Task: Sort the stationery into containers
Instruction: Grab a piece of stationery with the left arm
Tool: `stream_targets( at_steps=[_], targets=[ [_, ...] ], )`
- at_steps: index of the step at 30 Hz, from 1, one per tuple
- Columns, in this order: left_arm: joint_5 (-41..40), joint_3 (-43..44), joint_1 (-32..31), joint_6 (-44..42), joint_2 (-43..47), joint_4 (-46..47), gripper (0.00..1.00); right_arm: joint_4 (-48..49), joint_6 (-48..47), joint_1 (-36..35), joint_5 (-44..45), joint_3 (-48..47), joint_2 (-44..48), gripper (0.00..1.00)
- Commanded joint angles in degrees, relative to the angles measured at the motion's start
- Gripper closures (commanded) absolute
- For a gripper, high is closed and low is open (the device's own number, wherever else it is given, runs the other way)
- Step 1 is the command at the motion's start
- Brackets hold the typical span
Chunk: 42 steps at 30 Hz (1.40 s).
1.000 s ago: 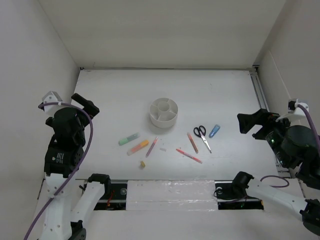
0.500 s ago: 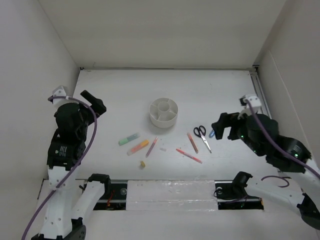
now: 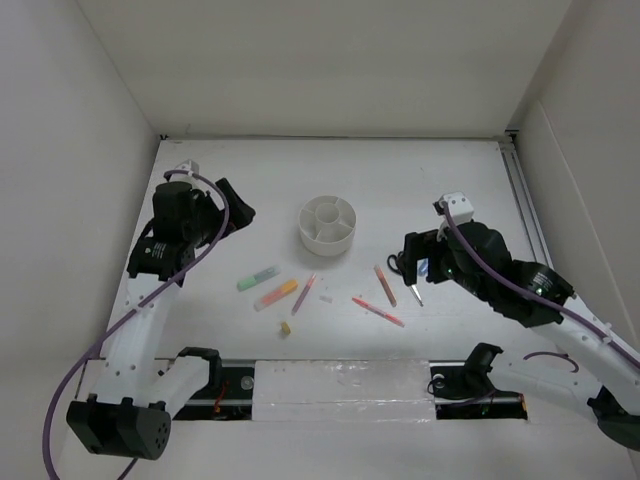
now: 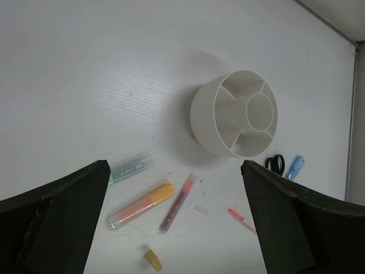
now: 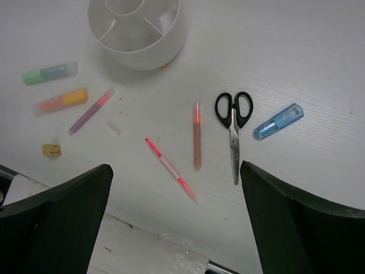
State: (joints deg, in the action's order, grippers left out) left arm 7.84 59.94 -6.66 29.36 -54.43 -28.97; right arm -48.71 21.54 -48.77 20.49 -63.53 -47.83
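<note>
Scissors [image 5: 233,128] lie just below your right gripper [image 5: 175,166], its jaws spread and empty; your left gripper [image 4: 174,165], also released, hovers near the organizer [image 4: 208,128].

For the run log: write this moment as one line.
left pincer: open, empty | right pincer: open, empty, near scissors | organizer: looks empty | task: no item sorted yet

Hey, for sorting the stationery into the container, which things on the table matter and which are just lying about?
For the job: white organizer, green highlighter, orange highlighter, blue correction tape, black-handled scissors, purplish pen, brownish pen, red pen, yellowish eraser bit.
Just lying about: small clear scrap, too small to identify; side rail.
</note>
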Motion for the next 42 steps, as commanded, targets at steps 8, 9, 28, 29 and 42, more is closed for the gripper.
stream_targets(
  at_steps=[8,9,28,29,42],
  targets=[
    [9.5,2.3,0.0,-2.9,1.7,-0.2,0.00,5.1,2.2,-0.1,-0.5,1.6,0.7,0.00],
    [9.5,2.4,0.0,-2.9,0.8,-0.2,0.00,6.0,2.2,-0.1,-0.5,1.6,0.7,0.00],
    [-15.8,31.0,3.2,6.0,-21.3,-6.8,0.00,7.8,2.7,-0.1,3.8,-2.6,-4.2,0.00],
    [-14.4,29.9,3.2,6.1,-21.3,-5.5,0.00,7.2,2.7,-0.1,3.9,-2.6,-4.2,0.00],
    [-26.5,17.0,-17.2,29.0,-19.3,-8.4,0.00,7.9,3.2,3.1,4.5,-2.0,-3.6,0.00]
  ],
)
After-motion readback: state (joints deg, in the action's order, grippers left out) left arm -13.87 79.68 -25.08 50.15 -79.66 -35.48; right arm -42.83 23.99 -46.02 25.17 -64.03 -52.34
